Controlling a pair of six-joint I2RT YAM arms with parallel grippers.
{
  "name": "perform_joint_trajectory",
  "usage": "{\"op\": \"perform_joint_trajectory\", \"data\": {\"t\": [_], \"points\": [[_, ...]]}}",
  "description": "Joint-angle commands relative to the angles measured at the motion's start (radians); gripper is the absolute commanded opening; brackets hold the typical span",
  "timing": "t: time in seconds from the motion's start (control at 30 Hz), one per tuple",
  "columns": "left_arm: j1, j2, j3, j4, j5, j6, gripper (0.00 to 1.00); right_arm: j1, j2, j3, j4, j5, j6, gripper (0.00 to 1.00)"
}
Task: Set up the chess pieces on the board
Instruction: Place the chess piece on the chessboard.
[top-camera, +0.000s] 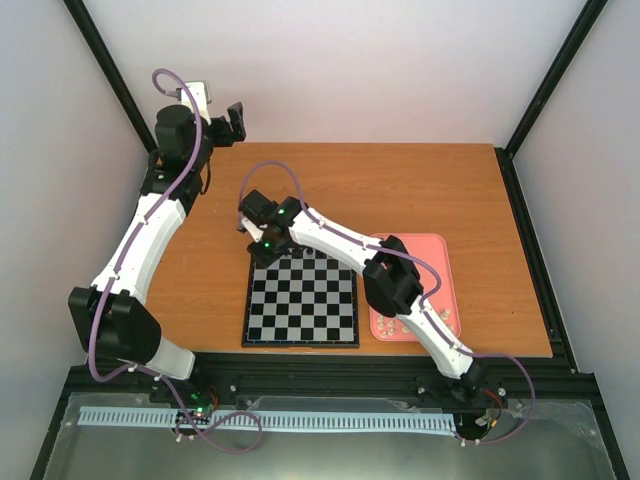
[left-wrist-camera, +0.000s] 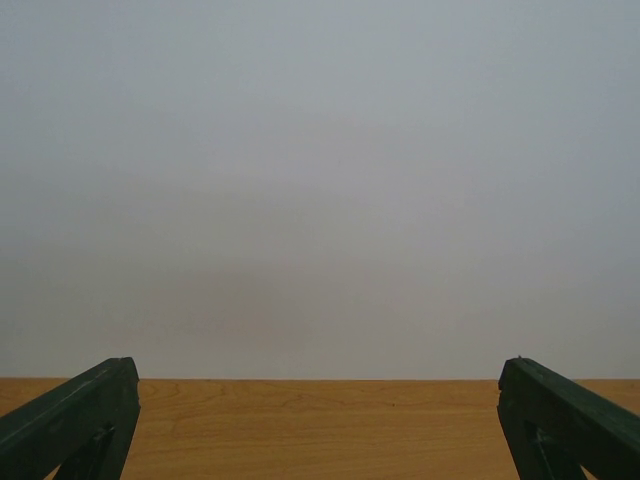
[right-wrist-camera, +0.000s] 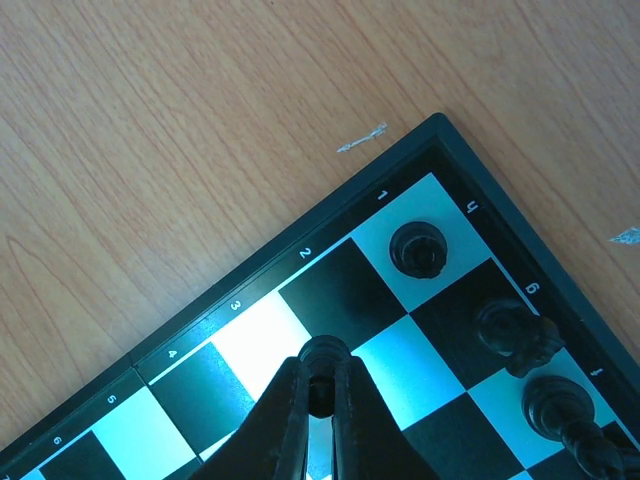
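My right gripper (right-wrist-camera: 322, 385) is shut on a small black chess piece (right-wrist-camera: 325, 358), holding it just above the board (right-wrist-camera: 330, 285) near the squares marked 2 and 3. Three other black pieces (right-wrist-camera: 418, 248) stand on squares along the edge by the corner. From above, the right gripper (top-camera: 262, 245) hangs over the far left corner of the board (top-camera: 300, 310). My left gripper (top-camera: 236, 120) is raised at the table's far left, facing the wall. Its jaws (left-wrist-camera: 320, 430) stand wide apart with nothing between them.
A pink tray (top-camera: 440, 260) lies right of the board, partly under the right arm, with cream-white pieces (top-camera: 410, 325) at its near end. Black frame posts stand at the table's back corners. White walls enclose the table.
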Motion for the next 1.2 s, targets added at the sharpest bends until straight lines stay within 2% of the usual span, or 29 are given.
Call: {"op": "perform_joint_trajectory", "data": {"t": [0.0,1.17], "points": [[-0.002,-0.016,0.000,0.016,0.001,0.020,1.00,0.012,0.031,0.043,-0.014,0.005,-0.012,0.07],[-0.002,-0.004,0.001,0.021,0.000,0.026,1.00,0.012,0.089,0.084,0.012,0.009,-0.033,0.10]]}}
